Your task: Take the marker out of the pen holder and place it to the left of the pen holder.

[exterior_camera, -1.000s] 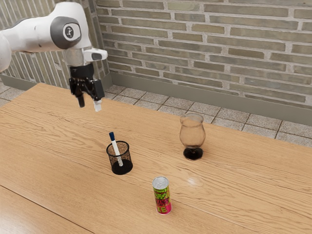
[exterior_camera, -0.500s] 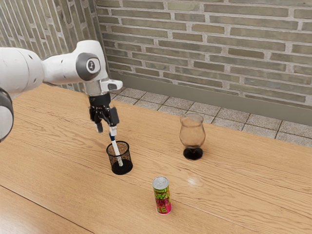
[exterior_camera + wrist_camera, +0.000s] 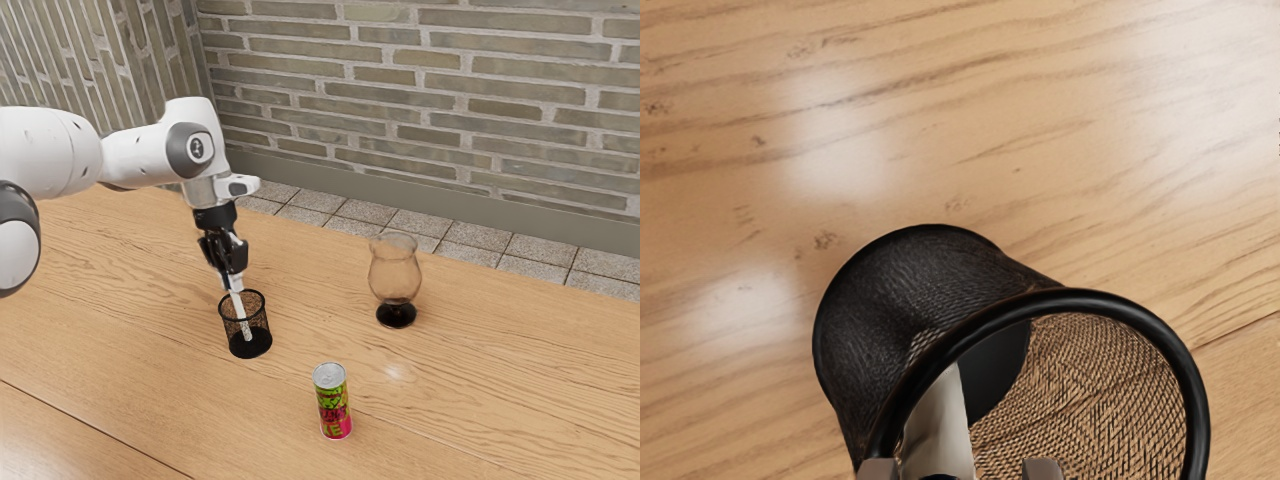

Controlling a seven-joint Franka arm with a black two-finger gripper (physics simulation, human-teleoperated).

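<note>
While aslant, marker (image 3: 240, 308) only partly visible

One light-brown, wood-grained table (image 3: 500, 390); one black, round, wire-mesh pen holder (image 3: 262, 327); one slim, white, stick-shaped marker (image 3: 240, 311); one clear, curved glass goblet with a black foot (image 3: 395, 276); one slender, cylindrical, green-and-pink metal drink can (image 3: 334, 405). Four tabletop objects altogether.
</note>
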